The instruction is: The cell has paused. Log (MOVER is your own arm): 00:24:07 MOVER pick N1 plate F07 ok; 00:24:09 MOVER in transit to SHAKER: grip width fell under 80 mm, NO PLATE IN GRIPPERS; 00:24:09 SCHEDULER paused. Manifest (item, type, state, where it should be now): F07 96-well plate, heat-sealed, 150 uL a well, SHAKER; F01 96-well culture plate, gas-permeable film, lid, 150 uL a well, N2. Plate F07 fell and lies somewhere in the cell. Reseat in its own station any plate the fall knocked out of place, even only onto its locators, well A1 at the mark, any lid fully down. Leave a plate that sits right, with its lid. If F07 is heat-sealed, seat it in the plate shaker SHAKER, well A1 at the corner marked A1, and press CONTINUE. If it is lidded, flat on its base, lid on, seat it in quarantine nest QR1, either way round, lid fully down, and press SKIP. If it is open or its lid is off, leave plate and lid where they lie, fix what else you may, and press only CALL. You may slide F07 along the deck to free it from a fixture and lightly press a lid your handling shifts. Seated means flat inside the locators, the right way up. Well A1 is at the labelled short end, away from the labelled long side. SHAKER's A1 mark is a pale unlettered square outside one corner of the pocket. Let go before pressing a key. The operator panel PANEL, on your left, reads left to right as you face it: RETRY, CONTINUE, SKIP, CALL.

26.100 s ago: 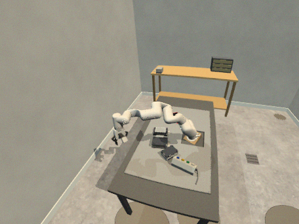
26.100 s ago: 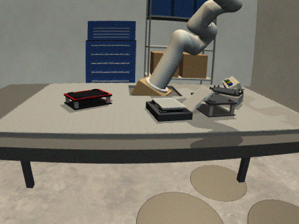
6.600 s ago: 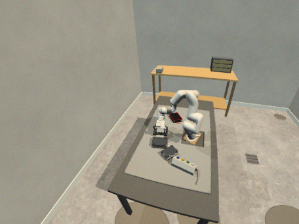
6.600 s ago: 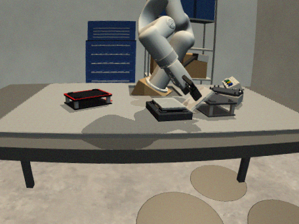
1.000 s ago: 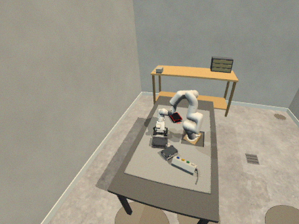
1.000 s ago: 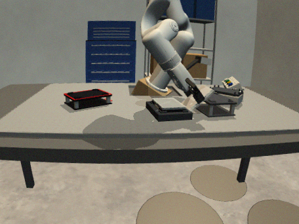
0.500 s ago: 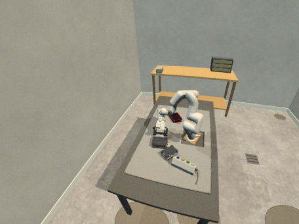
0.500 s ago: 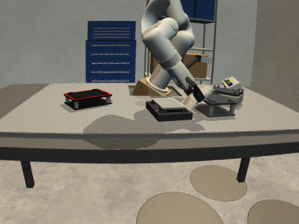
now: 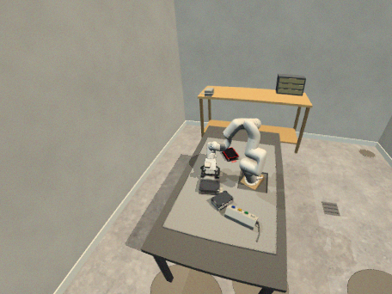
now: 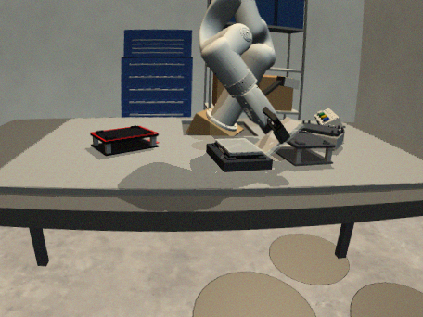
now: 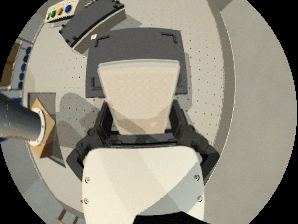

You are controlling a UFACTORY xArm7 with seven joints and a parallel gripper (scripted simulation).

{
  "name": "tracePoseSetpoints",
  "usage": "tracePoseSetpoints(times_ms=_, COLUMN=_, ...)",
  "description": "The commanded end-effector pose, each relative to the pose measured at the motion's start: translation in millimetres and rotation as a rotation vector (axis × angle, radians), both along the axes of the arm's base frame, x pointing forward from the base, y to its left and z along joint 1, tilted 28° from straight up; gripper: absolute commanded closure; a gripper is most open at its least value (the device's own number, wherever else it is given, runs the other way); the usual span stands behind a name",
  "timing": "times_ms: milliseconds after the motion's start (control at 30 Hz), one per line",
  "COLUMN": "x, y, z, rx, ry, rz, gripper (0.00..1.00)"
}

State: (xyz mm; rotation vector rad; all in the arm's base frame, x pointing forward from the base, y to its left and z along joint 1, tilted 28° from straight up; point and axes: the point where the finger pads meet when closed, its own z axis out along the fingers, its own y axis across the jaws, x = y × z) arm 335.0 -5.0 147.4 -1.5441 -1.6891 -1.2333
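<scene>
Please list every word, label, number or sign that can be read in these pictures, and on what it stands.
None can be read.
Panel: colored keys, no lettering legible.
Plate in the gripper: no label visible.
Red-edged nest: no visible text.

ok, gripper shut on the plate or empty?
Shut on the plate: gripper fingers flank its near end above the dark fixture.
</scene>
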Motion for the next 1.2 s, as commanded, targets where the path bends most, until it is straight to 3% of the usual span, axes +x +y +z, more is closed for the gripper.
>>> tracePoseSetpoints(times_ms=0, x=-0.4, y=-2, z=4.1, rx=-0.001, ry=-0.002, rz=-0.002, gripper=1.0)
tracePoseSetpoints(times_ms=1167, x=-11.7, y=-18, z=40.9, rx=-0.001, ry=-0.002, rz=-0.002, gripper=1.0)
